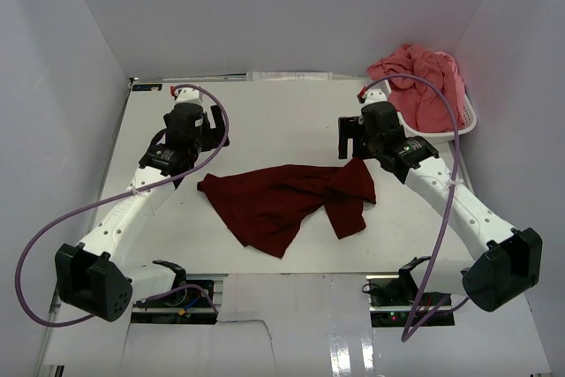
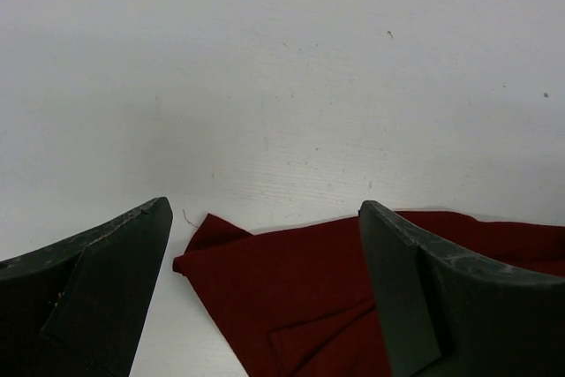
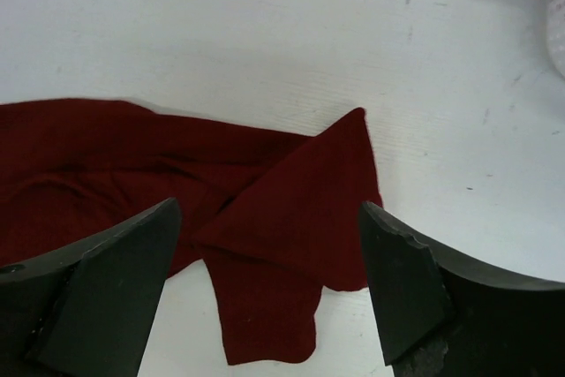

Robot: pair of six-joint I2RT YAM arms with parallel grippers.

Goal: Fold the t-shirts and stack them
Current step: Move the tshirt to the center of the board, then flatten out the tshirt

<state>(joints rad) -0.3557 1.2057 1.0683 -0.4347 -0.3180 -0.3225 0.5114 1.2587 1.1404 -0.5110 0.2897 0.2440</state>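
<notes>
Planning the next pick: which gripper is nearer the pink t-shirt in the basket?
Right. The right gripper hovers beside the white basket holding the pink t-shirt; the left gripper is across the table.

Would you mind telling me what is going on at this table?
Two robot arms have t-shirts to fold. The maroon t-shirt lies crumpled in the middle of the table. The left gripper hovers at its left end, the right gripper at its right end, both open and holding nothing. The pink t-shirt sits bunched in the white basket.
</notes>
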